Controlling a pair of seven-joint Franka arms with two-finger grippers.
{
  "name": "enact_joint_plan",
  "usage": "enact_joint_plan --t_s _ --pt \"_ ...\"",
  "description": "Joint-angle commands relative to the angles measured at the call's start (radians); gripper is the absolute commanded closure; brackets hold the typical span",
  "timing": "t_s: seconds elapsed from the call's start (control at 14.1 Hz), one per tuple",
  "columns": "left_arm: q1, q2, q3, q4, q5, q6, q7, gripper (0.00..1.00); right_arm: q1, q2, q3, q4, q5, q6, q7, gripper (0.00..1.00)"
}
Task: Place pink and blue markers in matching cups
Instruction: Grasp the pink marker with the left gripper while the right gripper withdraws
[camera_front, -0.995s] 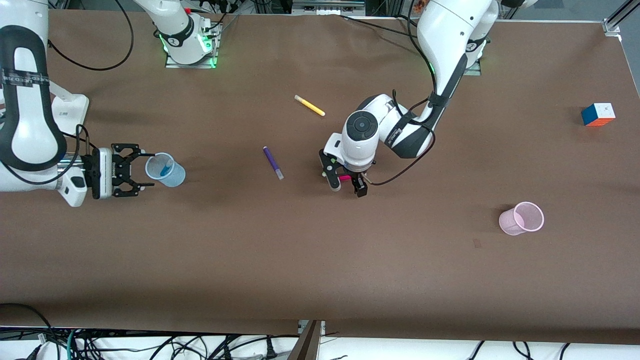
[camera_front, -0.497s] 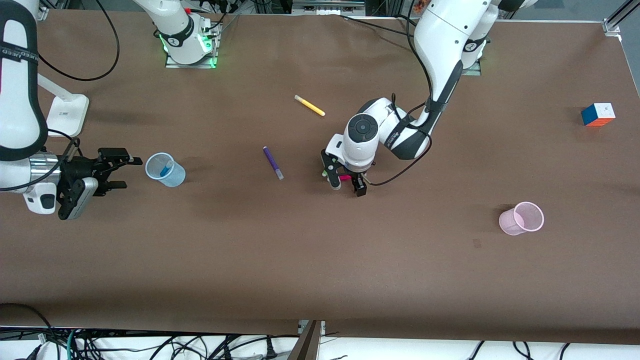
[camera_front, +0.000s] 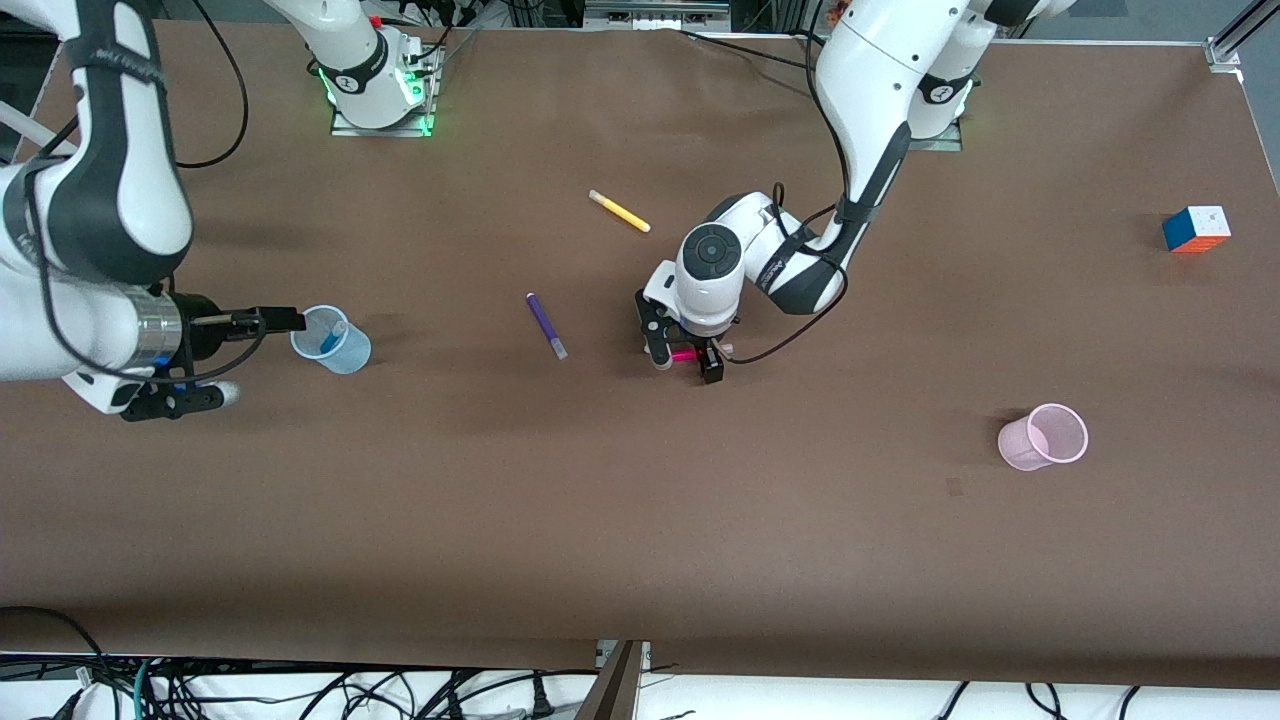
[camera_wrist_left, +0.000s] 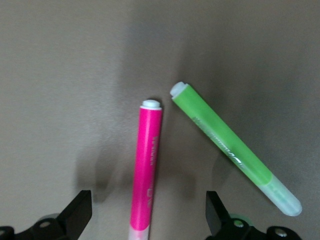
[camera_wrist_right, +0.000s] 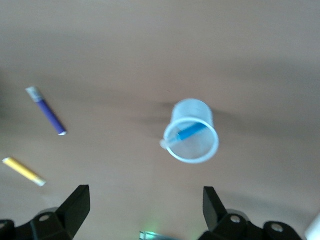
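Pink marker (camera_wrist_left: 146, 170) between spread jaws

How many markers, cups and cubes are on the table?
Markers: 5 – pink, green, blue, purple, yellow
Cups: 2 – blue cup, pink cup
Cubes: 1 – colour cube
Total: 8

Both arms are clad in glossy white shells with black joint bands. Black cables are looped along them, and green lights are shown at the bases. Each pincer, the left pincer (camera_front: 684, 360) and the right pincer (camera_front: 270, 322), is fitted with black fingers.
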Motion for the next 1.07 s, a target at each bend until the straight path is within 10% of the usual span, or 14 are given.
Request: enact_joint_plan --t_s 0.0,0.14,0.21,0.57,0.99 --pt "-0.014 0.013 0.010 -0.002 0.014 0.016 0.010 0.11 -0.021 -0.170 0.028 -0.113 -0.061 0.001 0.046 0.00" --pt "-0.011 0.027 0.010 0.005 0.014 0.031 0.012 0.83 -0.034 -0.241 0.028 -0.116 -0.075 -0.012 0.046 0.00" --pt "-0.002 0.027 0.010 0.005 0.013 0.037 0.013 1.00 -0.035 -0.302 0.028 -0.121 -0.112 -0.016 0.048 0.00" --pt "0.056 -0.048 0.010 0.008 0.011 0.000 0.007 1.00 -0.057 -0.427 0.023 -0.132 -0.162 -0.002 0.042 0.00" --pt "0.192 -0.324 0.017 0.015 -0.009 -0.349 -0.022 1.00 -0.066 -0.427 0.009 -0.107 -0.137 -0.112 0.098 0.00"
